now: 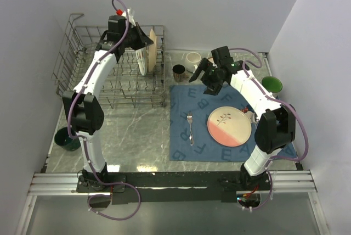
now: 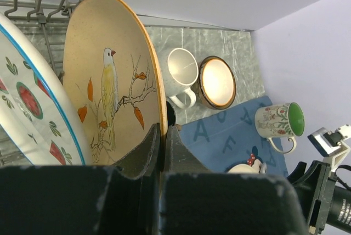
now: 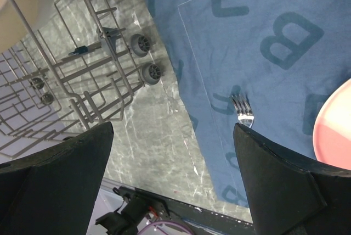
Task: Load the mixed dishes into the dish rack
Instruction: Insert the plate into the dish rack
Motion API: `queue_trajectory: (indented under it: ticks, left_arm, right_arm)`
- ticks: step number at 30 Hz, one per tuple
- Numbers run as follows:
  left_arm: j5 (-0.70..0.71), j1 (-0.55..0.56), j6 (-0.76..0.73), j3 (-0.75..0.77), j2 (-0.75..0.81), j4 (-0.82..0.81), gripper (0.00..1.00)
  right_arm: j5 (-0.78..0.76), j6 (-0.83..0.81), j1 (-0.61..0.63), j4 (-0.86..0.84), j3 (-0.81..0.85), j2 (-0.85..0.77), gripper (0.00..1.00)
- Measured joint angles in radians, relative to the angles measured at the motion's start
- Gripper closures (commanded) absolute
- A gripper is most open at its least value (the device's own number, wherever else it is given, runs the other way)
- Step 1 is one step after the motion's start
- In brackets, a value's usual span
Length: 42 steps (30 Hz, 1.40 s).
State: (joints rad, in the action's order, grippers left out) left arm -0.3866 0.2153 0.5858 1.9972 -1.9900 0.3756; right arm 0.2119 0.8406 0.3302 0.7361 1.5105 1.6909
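Upper left, the left gripper (image 2: 163, 136) pinches the tan round bird-painted plate (image 2: 109, 81) by its rim, upright in the grey wire dish rack (image 1: 82, 65). The right gripper (image 3: 170, 136) gapes open above the blue lettered placemat (image 3: 263, 37).

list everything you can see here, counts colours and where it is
grey wire dish rack: one, grey, far left
tan round bird-painted plate: one, tan, on edge in rack
white round plate with red-and-green pattern: one, white, in rack beside it
blue lettered placemat: one, blue, right side
pink-and-cream round plate: one, on placemat
metal fork: one, silver, on placemat, left of that plate
dark mug: one, placemat's far-left corner
white mug: one, beyond placemat
brown-rimmed small bowl: one, beside white mug
floral mug with green inside: one, far right
dark green bowl: one, near left
left end effector: shut on tan plate's rim
right end effector: open, above placemat
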Motion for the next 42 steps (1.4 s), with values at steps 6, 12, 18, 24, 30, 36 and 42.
queue_trajectory:
  ticks: [6,12,18,24,30,36,42]
  left_arm:
    - [0.000,0.002,-0.026,-0.041,0.018,-0.033,0.99]
    - [0.003,0.004,-0.060,-0.069,0.021,-0.069,0.99]
    - [0.034,0.008,-0.080,-0.106,0.035,-0.094,0.99]
    - [0.097,0.016,-0.055,-0.170,0.039,-0.066,0.99]
    - [0.126,0.017,-0.021,-0.176,0.040,-0.078,0.99]
    - [0.140,0.011,0.012,-0.174,0.037,-0.087,0.99]
    - [0.138,-0.001,0.048,-0.063,-0.045,-0.072,0.99]
  right_arm:
    - [0.003,0.003,-0.003,-0.003,-0.003,0.000,0.02]
    - [0.008,0.003,-0.004,-0.003,-0.013,0.000,0.02]
    - [0.015,0.003,-0.004,-0.003,-0.013,0.000,0.02]
    - [0.018,0.003,-0.010,-0.003,-0.013,0.000,0.02]
    - [0.018,0.003,-0.014,-0.003,-0.013,0.000,0.02]
    - [0.019,0.003,-0.015,-0.003,-0.013,0.001,0.02]
    - [0.023,0.002,-0.015,-0.002,-0.012,0.013,0.02]
